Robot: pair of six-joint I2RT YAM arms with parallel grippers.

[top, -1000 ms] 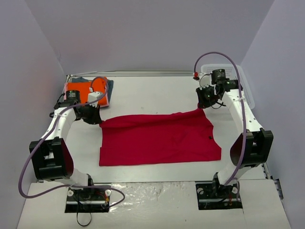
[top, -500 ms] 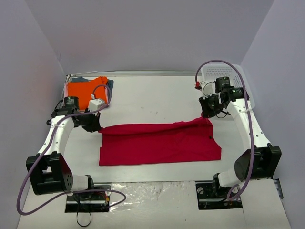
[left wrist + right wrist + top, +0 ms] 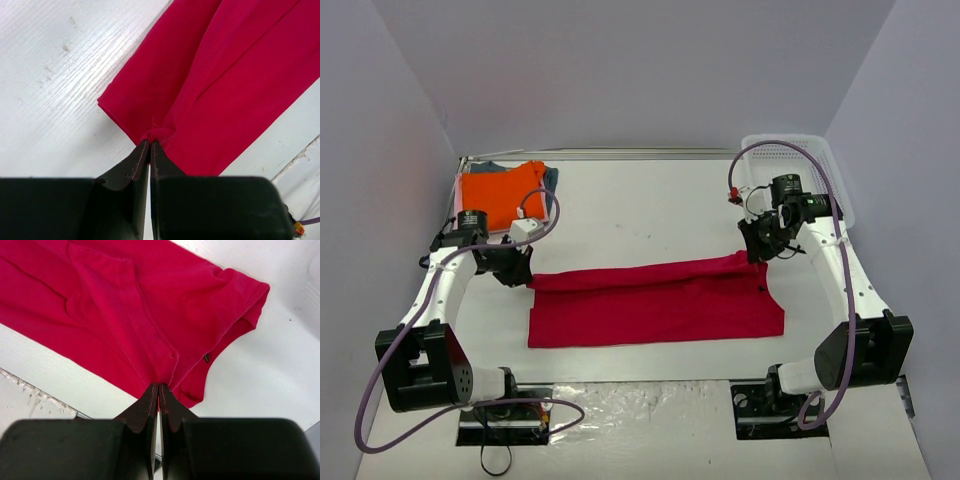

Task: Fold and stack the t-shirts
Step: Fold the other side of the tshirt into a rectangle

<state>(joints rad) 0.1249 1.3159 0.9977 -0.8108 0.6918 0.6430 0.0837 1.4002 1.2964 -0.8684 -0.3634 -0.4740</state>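
The pincer [image 3: 150,144] comes up from the bottom of the view. Its two black fingers [image 3: 131,170] are pressed together with only a thin slit between them, and a small bunch of red cloth is caught at the tips. That cloth is the edge of the shirt [image 3: 225,75], which spreads away from the tips toward the top right and runs off the frame. It lies doubled, with a folded corner just left of the tips and a long crease up its middle. The white table [image 3: 55,75] shows on the left, lightly scuffed, and again at the lower right, where a seam crosses it.
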